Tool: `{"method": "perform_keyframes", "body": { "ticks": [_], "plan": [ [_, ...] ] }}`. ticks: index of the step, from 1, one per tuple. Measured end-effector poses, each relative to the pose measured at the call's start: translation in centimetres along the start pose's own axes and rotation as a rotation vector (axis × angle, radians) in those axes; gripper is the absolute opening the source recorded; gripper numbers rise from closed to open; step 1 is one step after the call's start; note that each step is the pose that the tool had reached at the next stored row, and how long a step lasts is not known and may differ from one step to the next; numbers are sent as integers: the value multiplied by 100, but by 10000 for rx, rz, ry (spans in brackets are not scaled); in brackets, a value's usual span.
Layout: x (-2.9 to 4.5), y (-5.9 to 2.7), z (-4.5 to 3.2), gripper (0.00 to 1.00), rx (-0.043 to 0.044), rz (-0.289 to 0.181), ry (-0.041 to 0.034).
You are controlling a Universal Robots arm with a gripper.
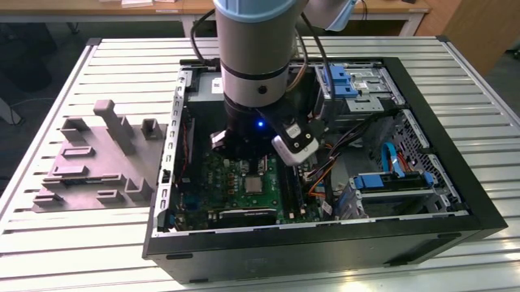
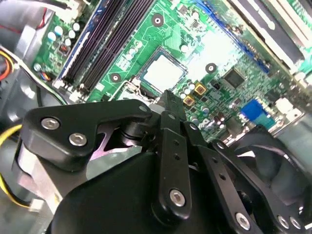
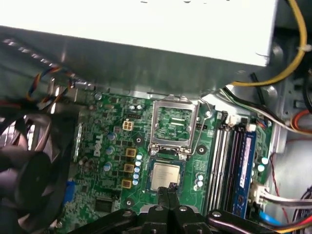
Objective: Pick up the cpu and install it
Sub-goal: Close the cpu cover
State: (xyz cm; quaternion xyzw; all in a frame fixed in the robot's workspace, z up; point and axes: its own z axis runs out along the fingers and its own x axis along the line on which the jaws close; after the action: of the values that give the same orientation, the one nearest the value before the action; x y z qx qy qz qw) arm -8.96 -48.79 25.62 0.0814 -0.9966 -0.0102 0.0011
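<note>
A grey tray [image 1: 89, 176] is seen on the desk [image 1: 81, 243] at the exterior view's left, just beside the open case [image 1: 325, 252]. Inside, the cpu [image 3: 165, 176] is seated on the board [image 3: 146, 134], frame [image 3: 174, 122] swung open. The tool [image 3: 168, 187] is held closed and empty, tips at the cpu's edge, cables [image 3: 292, 48] crowding close by.

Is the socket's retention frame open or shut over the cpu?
Open: in the first wrist view the metal frame is flipped back, clear of the cpu, whose silvery top lies uncovered.
</note>
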Motion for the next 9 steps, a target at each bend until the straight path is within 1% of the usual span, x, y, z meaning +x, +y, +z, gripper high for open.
{"method": "perform_keyframes", "body": {
  "ticks": [9],
  "plan": [
    [0,0,17,11,1,-1653,34]
  ]
}}
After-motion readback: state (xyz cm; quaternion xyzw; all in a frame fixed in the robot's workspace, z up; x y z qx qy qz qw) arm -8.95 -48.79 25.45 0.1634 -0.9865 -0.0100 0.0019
